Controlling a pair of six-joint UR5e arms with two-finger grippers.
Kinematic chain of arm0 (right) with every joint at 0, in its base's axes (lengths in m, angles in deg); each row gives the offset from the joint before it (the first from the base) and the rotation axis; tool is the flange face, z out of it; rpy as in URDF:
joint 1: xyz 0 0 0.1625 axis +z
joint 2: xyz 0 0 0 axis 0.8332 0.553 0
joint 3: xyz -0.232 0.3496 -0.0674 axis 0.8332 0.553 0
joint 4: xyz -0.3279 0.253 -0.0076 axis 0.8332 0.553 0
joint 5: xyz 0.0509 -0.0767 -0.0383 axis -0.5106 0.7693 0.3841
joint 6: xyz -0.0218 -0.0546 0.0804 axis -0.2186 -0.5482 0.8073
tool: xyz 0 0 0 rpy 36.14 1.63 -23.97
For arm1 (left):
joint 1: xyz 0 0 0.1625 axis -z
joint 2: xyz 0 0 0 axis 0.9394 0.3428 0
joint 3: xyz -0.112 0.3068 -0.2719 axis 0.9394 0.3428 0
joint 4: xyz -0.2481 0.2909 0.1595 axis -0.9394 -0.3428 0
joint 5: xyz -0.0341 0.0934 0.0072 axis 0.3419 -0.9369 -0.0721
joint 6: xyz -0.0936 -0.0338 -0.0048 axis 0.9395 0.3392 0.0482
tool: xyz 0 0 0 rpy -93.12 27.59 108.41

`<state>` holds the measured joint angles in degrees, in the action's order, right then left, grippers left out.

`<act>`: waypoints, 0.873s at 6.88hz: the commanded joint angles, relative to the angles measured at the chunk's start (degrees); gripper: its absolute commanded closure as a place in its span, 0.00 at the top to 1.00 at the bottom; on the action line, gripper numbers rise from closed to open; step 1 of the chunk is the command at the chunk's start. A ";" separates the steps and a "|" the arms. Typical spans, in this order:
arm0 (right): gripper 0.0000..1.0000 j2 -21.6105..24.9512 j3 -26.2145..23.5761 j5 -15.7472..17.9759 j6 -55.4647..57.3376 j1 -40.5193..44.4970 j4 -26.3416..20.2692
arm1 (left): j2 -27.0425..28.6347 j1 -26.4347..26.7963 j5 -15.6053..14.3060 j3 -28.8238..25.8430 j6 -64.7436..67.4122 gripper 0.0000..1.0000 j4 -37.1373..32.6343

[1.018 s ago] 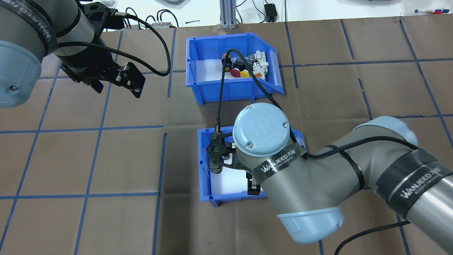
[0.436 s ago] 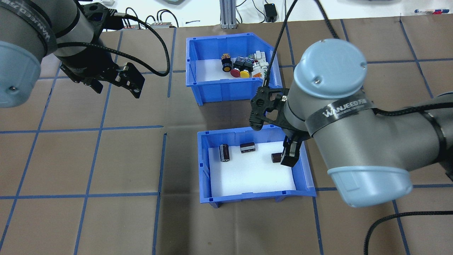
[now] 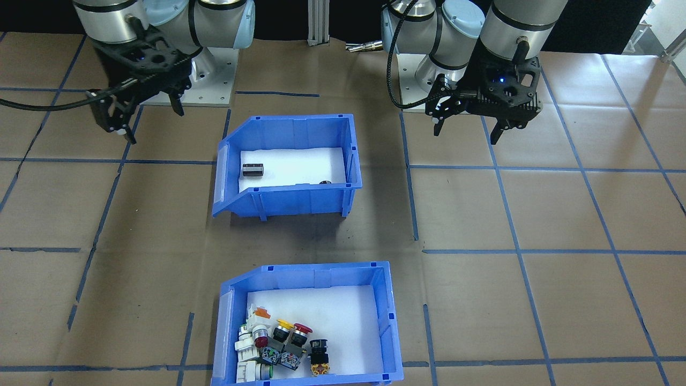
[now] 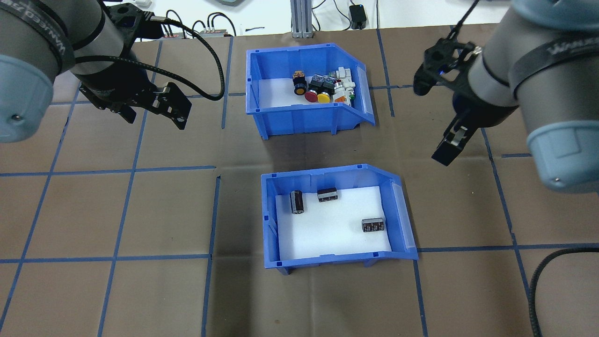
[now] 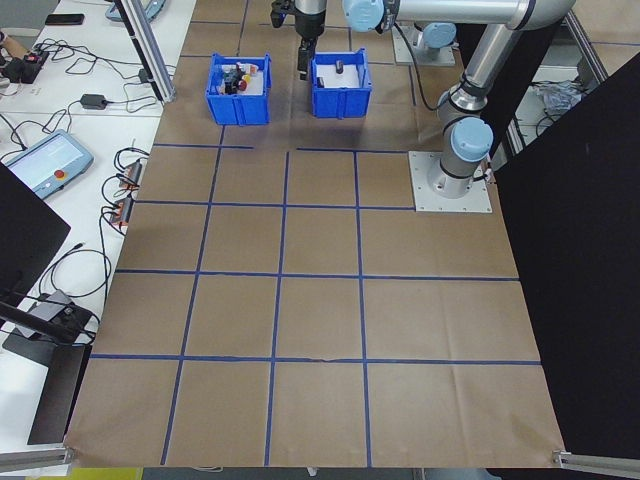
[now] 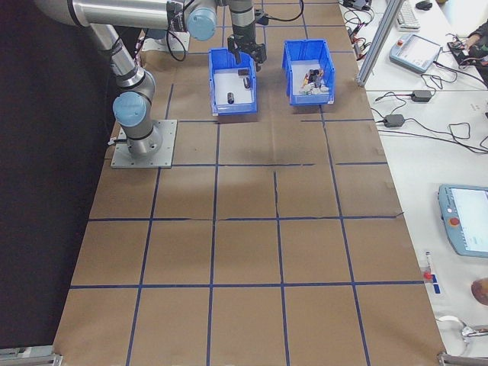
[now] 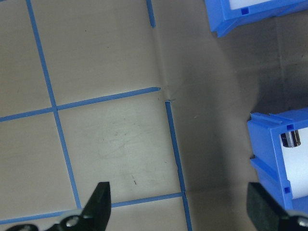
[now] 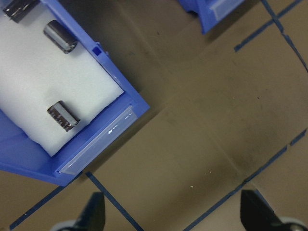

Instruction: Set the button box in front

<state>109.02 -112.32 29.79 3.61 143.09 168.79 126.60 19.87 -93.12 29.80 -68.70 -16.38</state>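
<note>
The button box point(image 4: 304, 117) is a blue bin with red, yellow and white push-buttons; it stands on the far side of the table, also seen in the front-facing view point(image 3: 394, 321). A second blue bin point(image 4: 271, 220) holding dark cylinders stands nearer the robot. My right gripper point(image 4: 447, 150) hangs open and empty above the paper, to the right of both bins; its wrist view shows wide-apart fingers point(image 8: 91, 214). To the left of the bins, my left gripper point(image 4: 154, 119) is open and empty, its fingers point(image 7: 98, 204) spread over bare paper.
Brown paper with a blue tape grid point(image 4: 131, 168) covers the table. Cables and small devices point(image 4: 358, 16) lie past the far edge. The cylinder bin's corner point(image 7: 269, 149) shows at the right of the left wrist view.
My right arm has drawn out of the cylinder bin and swung right and toward the far side, with nothing in its gripper. The left arm and both bins have stayed put.
</note>
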 commanded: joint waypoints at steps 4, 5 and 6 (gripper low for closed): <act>1.00 -15.48 18.55 0.34 42.44 1.63 -5.68 | -0.07 0.00 0.00 -0.06 0.09 1.00 0.03; 1.00 -16.04 18.95 0.12 43.26 2.36 -6.85 | -0.07 0.00 0.00 -0.06 0.09 1.00 0.03; 1.00 -16.22 18.69 -0.05 42.58 1.76 -7.81 | -0.07 0.00 0.09 -0.06 0.09 1.00 0.03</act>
<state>93.65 -94.28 29.42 45.74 144.69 162.58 126.53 19.87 -93.10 29.75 -68.60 -16.35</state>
